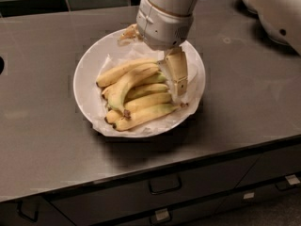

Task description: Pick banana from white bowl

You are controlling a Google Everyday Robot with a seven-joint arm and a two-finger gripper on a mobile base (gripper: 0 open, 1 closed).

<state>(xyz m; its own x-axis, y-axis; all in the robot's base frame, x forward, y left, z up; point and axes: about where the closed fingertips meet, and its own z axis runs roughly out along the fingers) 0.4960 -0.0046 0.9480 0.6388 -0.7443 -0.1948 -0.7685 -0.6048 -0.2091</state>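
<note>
**Gripper low over the bowl, jaws spread**

Your gripper (155, 62) hangs over the right half of the white bowl (84, 74), its 2 fingers parted and gripping nothing (1 tan finger (176, 74) points down at the pile's right ends). The banana (123, 86) lies atop the pile in the bowl, dark stem end nearest you.

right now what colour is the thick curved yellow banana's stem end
Dark brown stem end, camera view; gripper above the white bowl.

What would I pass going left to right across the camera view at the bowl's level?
white bowl, left rim → banana → gripper, over the bowl's right side → grey countertop
</note>
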